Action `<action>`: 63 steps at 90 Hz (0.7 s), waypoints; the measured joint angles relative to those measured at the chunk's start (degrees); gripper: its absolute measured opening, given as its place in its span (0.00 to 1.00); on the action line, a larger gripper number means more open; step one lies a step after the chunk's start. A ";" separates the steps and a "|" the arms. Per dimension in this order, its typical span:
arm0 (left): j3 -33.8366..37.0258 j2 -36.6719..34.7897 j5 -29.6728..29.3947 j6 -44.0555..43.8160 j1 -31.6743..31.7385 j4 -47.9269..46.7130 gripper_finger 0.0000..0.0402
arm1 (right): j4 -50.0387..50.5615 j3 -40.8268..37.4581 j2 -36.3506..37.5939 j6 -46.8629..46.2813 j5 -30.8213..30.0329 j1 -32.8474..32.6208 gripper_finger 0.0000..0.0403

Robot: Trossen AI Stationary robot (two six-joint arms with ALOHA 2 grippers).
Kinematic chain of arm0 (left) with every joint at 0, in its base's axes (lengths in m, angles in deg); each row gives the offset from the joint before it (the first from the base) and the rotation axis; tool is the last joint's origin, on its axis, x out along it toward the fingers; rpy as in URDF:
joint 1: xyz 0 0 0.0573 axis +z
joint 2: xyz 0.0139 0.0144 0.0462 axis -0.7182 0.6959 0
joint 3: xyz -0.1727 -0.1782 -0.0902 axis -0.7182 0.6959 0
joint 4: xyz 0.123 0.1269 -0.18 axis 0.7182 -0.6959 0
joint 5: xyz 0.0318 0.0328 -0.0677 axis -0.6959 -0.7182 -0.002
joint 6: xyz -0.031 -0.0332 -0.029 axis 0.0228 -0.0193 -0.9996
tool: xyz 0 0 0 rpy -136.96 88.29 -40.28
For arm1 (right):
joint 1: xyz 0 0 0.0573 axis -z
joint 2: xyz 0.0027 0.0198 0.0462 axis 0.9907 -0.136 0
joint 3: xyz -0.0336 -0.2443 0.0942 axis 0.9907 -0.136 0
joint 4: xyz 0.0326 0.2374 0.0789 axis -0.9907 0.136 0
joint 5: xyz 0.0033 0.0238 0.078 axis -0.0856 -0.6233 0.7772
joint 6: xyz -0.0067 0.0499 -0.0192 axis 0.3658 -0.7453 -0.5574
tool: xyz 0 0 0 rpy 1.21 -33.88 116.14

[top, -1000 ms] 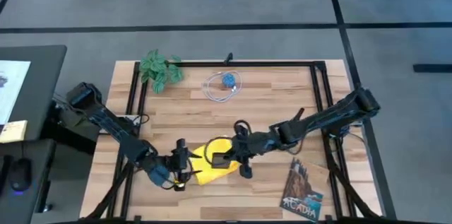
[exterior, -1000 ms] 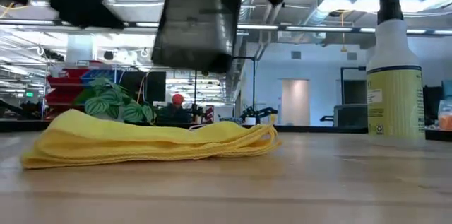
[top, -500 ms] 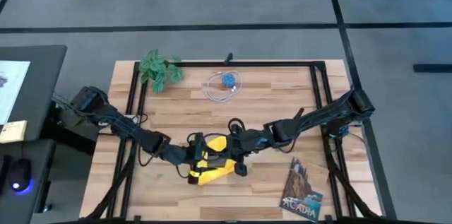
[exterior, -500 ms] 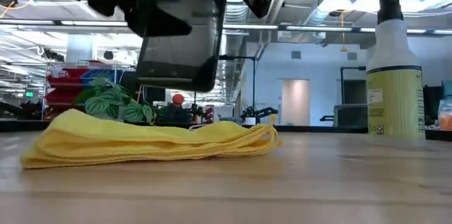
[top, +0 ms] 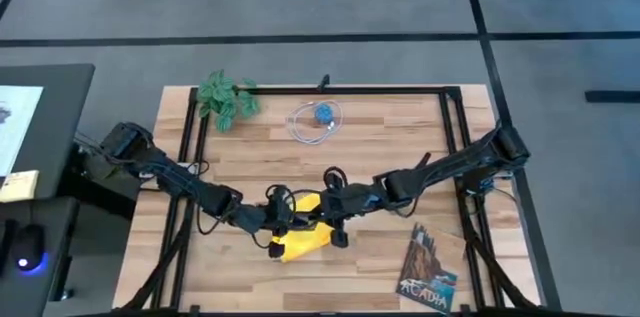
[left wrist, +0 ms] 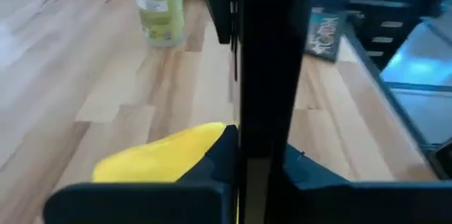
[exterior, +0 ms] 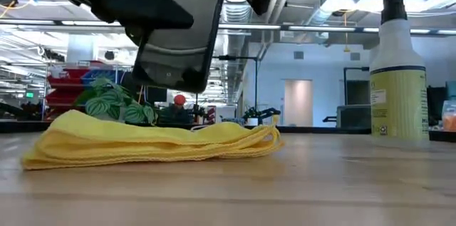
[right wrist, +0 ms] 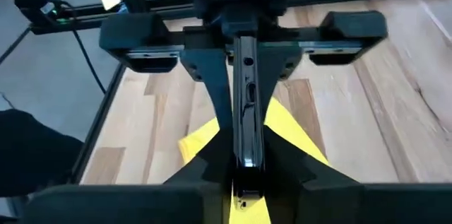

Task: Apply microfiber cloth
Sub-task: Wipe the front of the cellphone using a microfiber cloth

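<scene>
Table (top: 400,127): phone (exterior: 178,37) tilted further over unmoved microfiber cloth (exterior: 153,144).

Microfiber cloth (top: 298,240) half hidden under both pincers in high view. Phone (exterior: 178,37) top cut off by low view's edge. Booklet (left wrist: 325,34) print blurred; spray bottle (left wrist: 159,5) label unreadable.

Count on wooden counter (top: 380,127): 1 yellow microfiber cloth (top: 300,242), 1 black smartphone (exterior: 179,33), 1 dark illustrated booklet (top: 428,269), 1 green leafy plant (top: 226,99), 1 white coiled cable (top: 315,122), 1 yellow-labelled spray bottle (exterior: 397,65).
</scene>
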 joint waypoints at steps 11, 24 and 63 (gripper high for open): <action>0.23 -1.86 -1.02 -3.86 -1.20 -6.23 0.02 | 1.10 -0.73 0.14 -0.09 -0.02 0.47 0.25; 2.71 -5.95 -5.10 -8.89 -3.54 -8.53 0.01 | -3.54 -5.47 0.05 0.21 0.00 0.67 0.43; 23.20 -25.27 -11.95 -23.66 -4.95 8.93 0.01 | -26.51 -5.64 -17.06 6.31 6.27 0.84 0.64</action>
